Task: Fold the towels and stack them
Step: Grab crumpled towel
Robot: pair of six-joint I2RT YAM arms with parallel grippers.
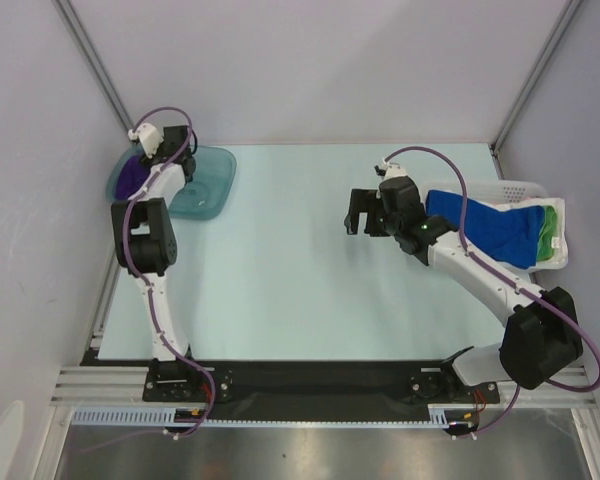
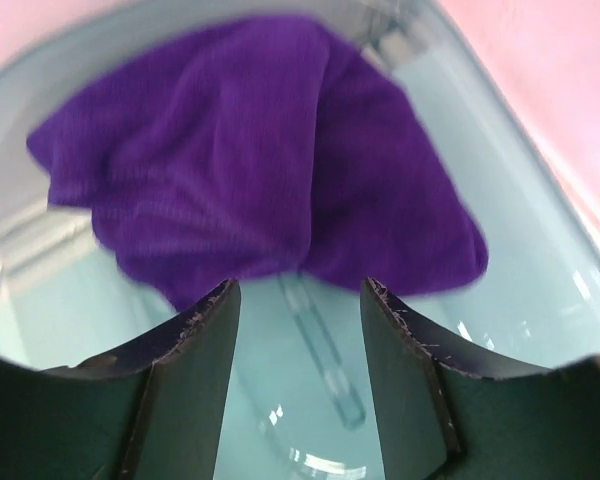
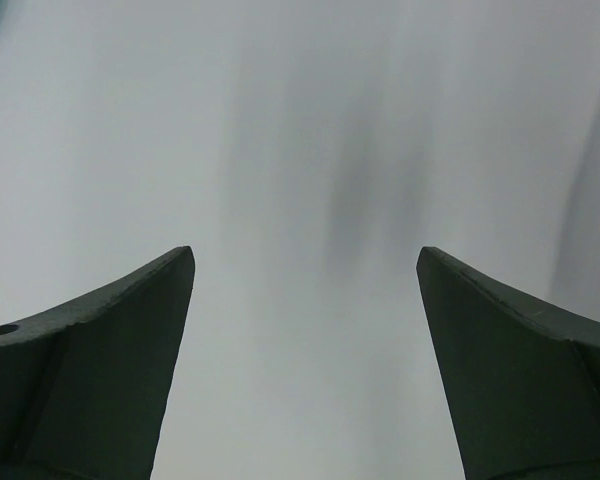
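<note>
**Purple towel in the tub, two more stacked in the basket**

At the upper left of the overhead view, the purple towel (image 2: 260, 160) lies bunched in the teal tub (image 1: 205, 185). The left gripper (image 2: 298, 290) hovers just above the towel's near edge, jaws parted and holding nothing; bare tub floor shows between them.

The right gripper (image 1: 365, 212) hangs over the table (image 1: 300, 290) at centre right, jaws spread wide and empty. Just beside it is the white basket (image 1: 510, 188), where the blue towel (image 1: 490, 230) lies on the green towel (image 1: 550, 232).

The purple towel is still unfolded, so the left gripper should close on it and lift it out. The right arm should then help spread and fold it, leaving the blue towel in the stack.
</note>
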